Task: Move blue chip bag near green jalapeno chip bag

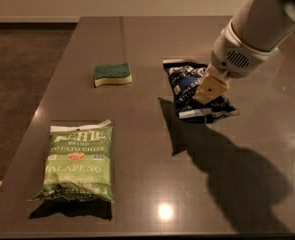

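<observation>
Navy foil, crinkly and light. That's the blue chip bag (185, 82), right of centre on the dark table (152, 184), and the gripper (209, 89) reaches down from the upper right with its pale jaws pinched on the bag's middle. The shadow falls off to the bag's lower left, so I'd say it's hanging just clear of the surface.

This thing should weigh next to nothing, but it's soft, slippery and full of brittle chips. My guess is a hold on the crimped edge or a fold of foil would be kinder than squeezing the belly.

The green jalapeno chip bag (78, 164) lies flat, well apart at the near left. A green-topped sponge (112, 74) sits further back on the left, off the straight line between the two bags. Nothing blocks the way.
</observation>
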